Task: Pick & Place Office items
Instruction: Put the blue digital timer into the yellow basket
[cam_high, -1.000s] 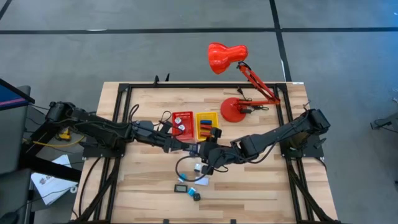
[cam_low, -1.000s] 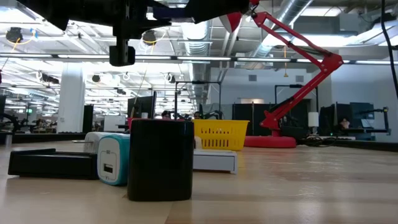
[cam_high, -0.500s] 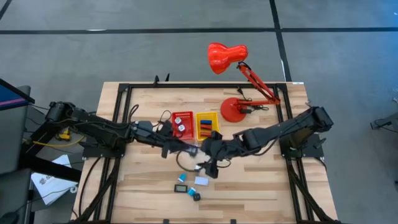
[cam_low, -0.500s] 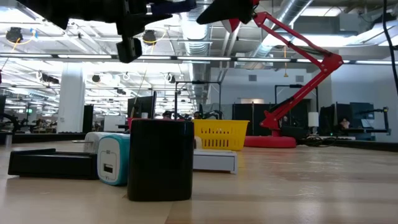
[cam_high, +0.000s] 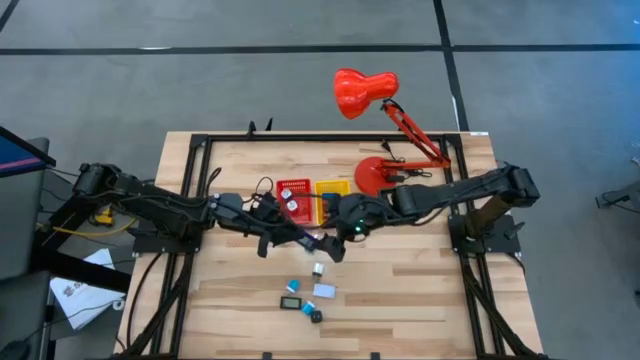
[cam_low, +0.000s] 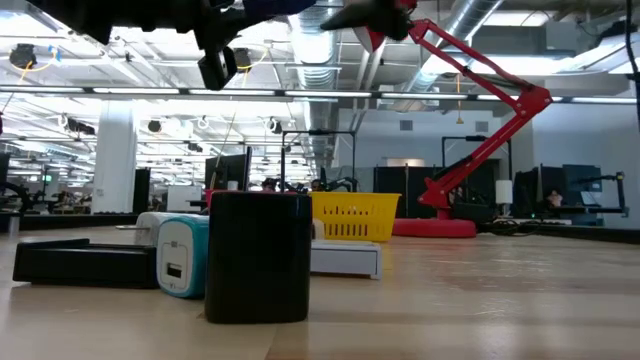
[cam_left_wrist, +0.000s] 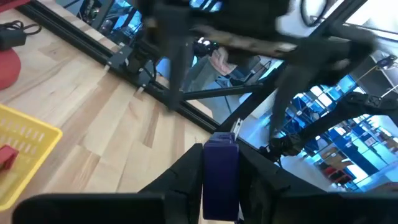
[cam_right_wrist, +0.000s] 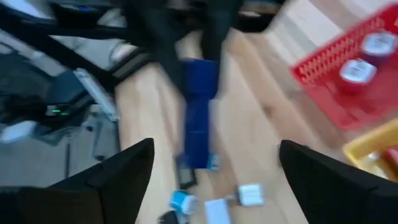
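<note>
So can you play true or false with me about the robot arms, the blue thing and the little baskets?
1. The left gripper is shut on a dark blue block. True.
2. The right gripper is squeezing the blue block too. False: its fingers stand wide apart and hold nothing.
3. The red basket has small round white pieces in it. True.
4. The red desk lamp lies knocked over in the middle of the table. False: it stands at the table's far edge, behind the baskets.
5. The yellow basket is beside the red one. True.
</note>
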